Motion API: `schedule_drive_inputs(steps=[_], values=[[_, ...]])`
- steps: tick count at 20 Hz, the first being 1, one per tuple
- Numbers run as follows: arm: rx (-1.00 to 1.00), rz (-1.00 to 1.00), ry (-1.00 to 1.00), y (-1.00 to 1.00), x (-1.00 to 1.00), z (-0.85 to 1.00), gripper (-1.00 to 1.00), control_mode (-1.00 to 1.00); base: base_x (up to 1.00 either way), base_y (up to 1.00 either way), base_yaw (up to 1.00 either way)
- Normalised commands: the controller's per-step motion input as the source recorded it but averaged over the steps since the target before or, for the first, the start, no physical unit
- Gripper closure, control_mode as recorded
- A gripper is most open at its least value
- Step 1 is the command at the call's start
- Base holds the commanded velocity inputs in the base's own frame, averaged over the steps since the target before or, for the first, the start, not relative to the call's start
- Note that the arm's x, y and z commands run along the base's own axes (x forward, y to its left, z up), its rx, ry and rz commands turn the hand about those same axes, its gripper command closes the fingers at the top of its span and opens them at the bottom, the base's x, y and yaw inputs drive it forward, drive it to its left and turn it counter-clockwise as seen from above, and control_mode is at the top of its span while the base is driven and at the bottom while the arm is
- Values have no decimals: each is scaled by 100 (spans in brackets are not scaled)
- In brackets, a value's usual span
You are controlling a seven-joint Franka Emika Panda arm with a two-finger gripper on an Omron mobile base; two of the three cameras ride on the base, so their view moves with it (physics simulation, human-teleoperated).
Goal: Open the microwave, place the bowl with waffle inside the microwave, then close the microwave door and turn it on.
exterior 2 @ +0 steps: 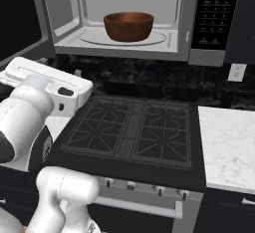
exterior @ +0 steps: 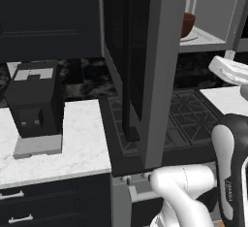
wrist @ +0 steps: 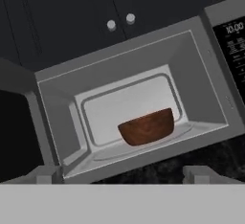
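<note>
1. Coffee machine (exterior: pixel 35 105) sits far left on the marble bench (exterior: pixel 82 148), well apart from the action and not part of this job.
2. Next along, the microwave door (exterior: pixel 145 66) stands swung wide open, edge-on to the left base camera, its dark bar handle (exterior: pixel 127 61) running down the front. It hangs out over the stove (exterior 2: pixel 134 130), and by my read it needs pushing shut next.
3. Centre stage, the microwave (exterior 2: pixel 124 15) gapes open and the bowl (exterior 2: pixel 128 26) rests on the round turntable (exterior 2: pixel 149 40), near the middle of the pale cavity. Placement looks done; whether a waffle is inside the bowl, I cannot tell.
4. The gripper (wrist: pixel 122 174) looks straight into the cavity from outside, its fingertips (wrist: pixel 197 173) set wide apart with nothing between them: released, bowl let go.
5. Far right, the control panel (exterior 2: pixel 215 10) waits beside the cavity, ready for the start press once the door is closed.
</note>
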Motion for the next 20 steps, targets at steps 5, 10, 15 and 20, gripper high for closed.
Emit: schedule_drive_inputs(steps=[5, 10, 15, 20], values=[[-5, 0, -15, 12, -100, 56, -100, -100, 0, 0, 0], [-11, 1, 0, 32, -100, 52, -100, -100, 0, 0, 0], [-19, 1, 0, 31, -100, 31, -100, -100, 0, 0, 0], [-17, 0, 0, 43, -100, 7, -100, -100, 0, 0, 0]])
